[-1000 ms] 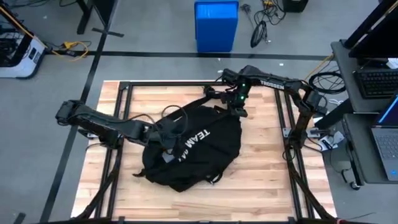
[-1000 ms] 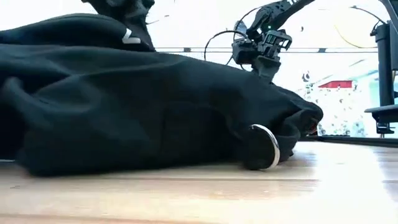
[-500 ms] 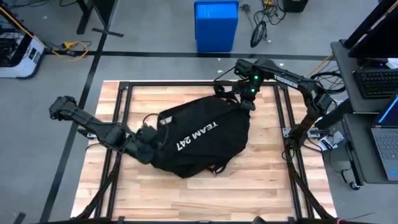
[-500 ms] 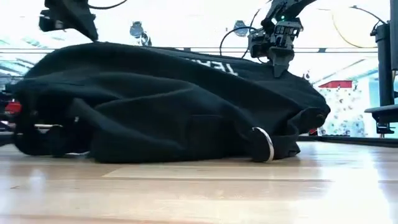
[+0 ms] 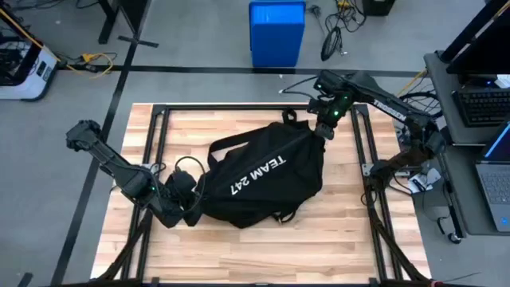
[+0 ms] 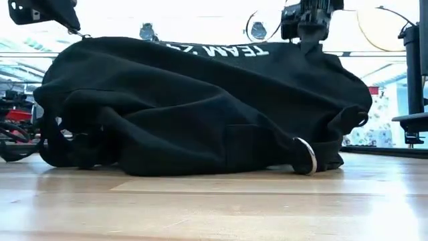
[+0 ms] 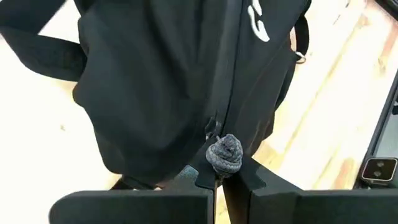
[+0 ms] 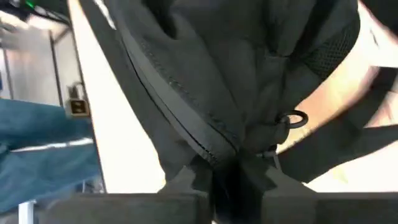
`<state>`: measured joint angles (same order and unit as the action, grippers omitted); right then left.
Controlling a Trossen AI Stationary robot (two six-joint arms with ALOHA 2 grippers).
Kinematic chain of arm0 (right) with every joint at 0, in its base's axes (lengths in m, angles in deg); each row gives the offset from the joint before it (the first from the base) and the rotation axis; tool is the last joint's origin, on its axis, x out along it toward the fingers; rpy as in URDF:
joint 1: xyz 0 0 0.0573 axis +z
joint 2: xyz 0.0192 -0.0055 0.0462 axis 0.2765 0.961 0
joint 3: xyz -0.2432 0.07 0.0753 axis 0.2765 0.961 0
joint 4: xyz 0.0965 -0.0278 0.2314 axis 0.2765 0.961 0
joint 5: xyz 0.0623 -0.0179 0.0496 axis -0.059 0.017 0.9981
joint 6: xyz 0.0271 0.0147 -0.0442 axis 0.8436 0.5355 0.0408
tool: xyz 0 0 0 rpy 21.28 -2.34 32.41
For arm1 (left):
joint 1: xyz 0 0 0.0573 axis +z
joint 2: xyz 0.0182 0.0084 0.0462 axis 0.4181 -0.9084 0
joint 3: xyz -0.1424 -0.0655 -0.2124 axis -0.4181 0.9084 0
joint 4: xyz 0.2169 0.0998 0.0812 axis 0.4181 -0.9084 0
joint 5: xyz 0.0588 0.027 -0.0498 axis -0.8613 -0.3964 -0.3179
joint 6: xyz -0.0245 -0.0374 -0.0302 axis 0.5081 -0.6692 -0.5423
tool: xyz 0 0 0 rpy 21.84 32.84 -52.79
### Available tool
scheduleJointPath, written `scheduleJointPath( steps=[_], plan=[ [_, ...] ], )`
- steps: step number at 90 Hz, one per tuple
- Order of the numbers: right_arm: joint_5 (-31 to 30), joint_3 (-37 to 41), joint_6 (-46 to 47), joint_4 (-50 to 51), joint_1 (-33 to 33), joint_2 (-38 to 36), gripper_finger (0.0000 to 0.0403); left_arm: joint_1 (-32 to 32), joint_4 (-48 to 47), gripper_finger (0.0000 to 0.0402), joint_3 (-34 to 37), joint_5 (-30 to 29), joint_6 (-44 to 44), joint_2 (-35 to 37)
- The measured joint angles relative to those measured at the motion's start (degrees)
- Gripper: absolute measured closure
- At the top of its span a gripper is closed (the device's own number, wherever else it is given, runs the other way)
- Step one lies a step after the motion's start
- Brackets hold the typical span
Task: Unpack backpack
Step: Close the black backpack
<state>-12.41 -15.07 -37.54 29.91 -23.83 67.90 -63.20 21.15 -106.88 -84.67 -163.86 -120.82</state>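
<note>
The black backpack (image 5: 255, 175) with white "TEAM 247" lettering lies across the middle of the wooden table, its underside resting on the boards (image 6: 200, 171). My left gripper (image 5: 190, 201) is at the pack's near-left end, shut on a grey knotted zipper pull (image 7: 225, 154). My right gripper (image 5: 323, 130) is at the pack's far-right end, shut on its fabric (image 8: 249, 62). In the low view both grippers (image 6: 50, 13) (image 6: 309, 30) stand above the pack's top line. My left gripper pinches the cord of the zipper pull just behind its grey knot (image 7: 224, 163), between two shut fingers. The fingers lie in line with the zipper (image 7: 227, 74). A thin cord runs taut from the gripper down to the pack (image 6: 81, 35). My right gripper pinches a bunched fold of the backpack's fabric (image 8: 227, 152) at the end of the zipper seam, next to a small ring (image 8: 295, 118). It comes from above, pointing down (image 6: 311, 40). That end is held up while the pack's underside stays on the table.
A blue bin (image 5: 276, 32) stands on the floor beyond the far edge. Black frame rails (image 5: 159, 119) run around the tabletop. A strap with a metal ring (image 6: 304, 155) lies at the pack's near side. Bare wood (image 5: 263, 255) lies toward the near edge. A desk with a laptop (image 5: 494, 175) stands to the right.
My left gripper has drawn away from the pack's top toward the table's left and near edges. My right gripper has gone up and toward the far right edge with its fold. The backpack has been pulled out longer and higher, its lettering now fully showing.
</note>
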Motion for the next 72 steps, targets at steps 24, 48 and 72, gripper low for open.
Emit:
scheduleJointPath(
  steps=[24,48,72],
  plan=[
    [-4.5,0.0,9.4,-10.6,8.2,-4.3,0.0226,-0.3,0.4,0.0401,0.0,-3.2,1.6,0.0],
    [-4.6,-0.1,14.1,-40.0,23.5,-1.0,0.0162,-0.1,0.7,0.0401,0.0,-7.3,4.3,0.0],
    [-7.0,-0.1,14.5,-56.1,34.7,12.8,0.0161,0.0,0.8,0.0401,0.0,-11.3,4.3,0.0]
  ],
)
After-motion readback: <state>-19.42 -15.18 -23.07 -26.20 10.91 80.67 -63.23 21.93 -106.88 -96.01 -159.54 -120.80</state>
